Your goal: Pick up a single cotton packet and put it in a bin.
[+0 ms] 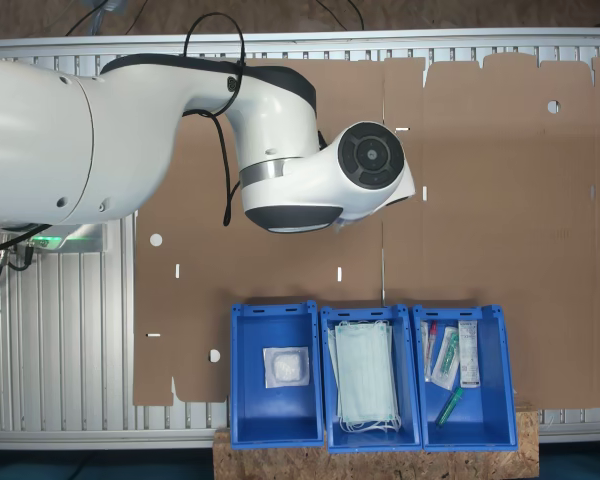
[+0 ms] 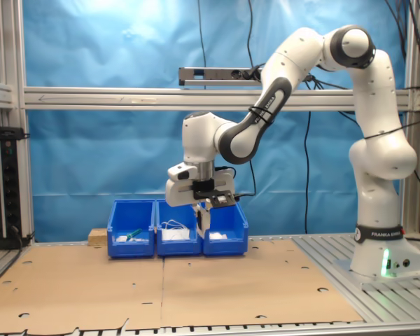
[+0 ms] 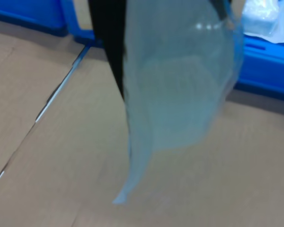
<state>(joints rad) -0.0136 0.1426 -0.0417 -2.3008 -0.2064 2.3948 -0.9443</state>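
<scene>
Blue backdrop curtain (image 2: 112,161) behind, aluminium frame rails (image 2: 126,98) across it. Surface (image 2: 378,294) is ribbed metal, covered with flat brown cardboard sheets (image 2: 196,287) with punched slots. Black cables (image 2: 250,28) hang down. Green light low on the robot's base.

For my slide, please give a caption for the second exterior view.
Pincer holds a pale packet above the cardboard, before three blue bins.
</scene>
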